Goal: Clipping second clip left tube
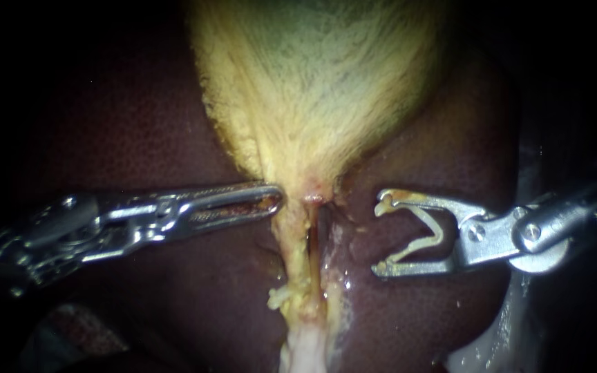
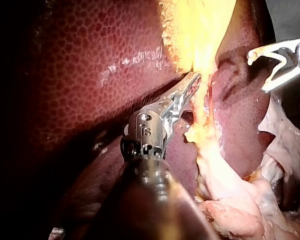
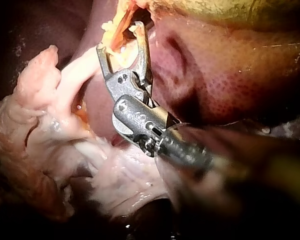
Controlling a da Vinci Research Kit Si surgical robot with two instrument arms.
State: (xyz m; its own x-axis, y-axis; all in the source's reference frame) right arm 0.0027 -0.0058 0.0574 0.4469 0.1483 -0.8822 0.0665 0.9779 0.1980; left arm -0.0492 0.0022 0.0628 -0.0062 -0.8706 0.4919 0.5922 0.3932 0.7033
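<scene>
Clip sits pinched in the wide pincer of right instrument, at 3 o'clock of left tube; pincer of left instrument, pressed together, touches gallbladder from 9 o'clock.

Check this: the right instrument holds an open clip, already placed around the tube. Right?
Not quite. The right instrument holds an open clip, but short of the tube, over the liver, with a gap between; the endoscope view shows it.

The clip is a pale V, spread open in my right instrument, near the yellowish left tube and not touching it.
</scene>
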